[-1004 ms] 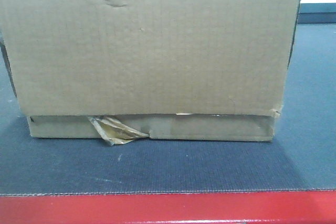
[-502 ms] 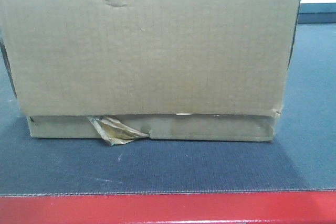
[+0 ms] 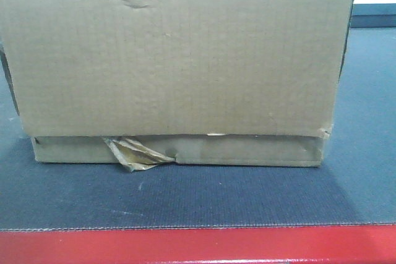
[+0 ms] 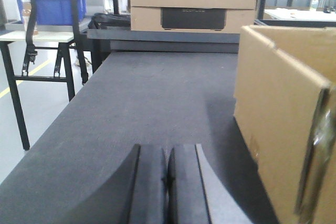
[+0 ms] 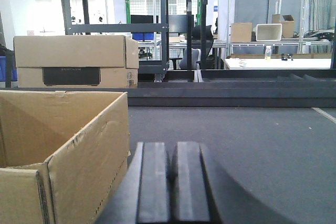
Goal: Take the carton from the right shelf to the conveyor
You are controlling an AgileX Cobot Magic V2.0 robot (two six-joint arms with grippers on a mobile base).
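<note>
The carton point(image 3: 176, 54), a big brown cardboard box with a creased top and peeling tape at its lower flap, rests on the conveyor point(image 3: 185, 196), a dark grey belt with a red front edge. It fills the front view and hides both arms there. In the left wrist view my left gripper point(image 4: 168, 149) is shut and empty, low over the belt, with the carton point(image 4: 283, 108) just to its right. In the right wrist view my right gripper point(image 5: 170, 145) is also shut and empty, with the open-topped carton point(image 5: 79, 145) close on its left. The right shelf is out of view.
A second cardboard box point(image 4: 194, 1) stands at the far end of the belt, also seen in the right wrist view point(image 5: 73, 61). Left of the belt are a stand holding a blue bin point(image 4: 50, 6) and floor with a yellow line. A dark rack point(image 5: 121, 24) and tables lie beyond.
</note>
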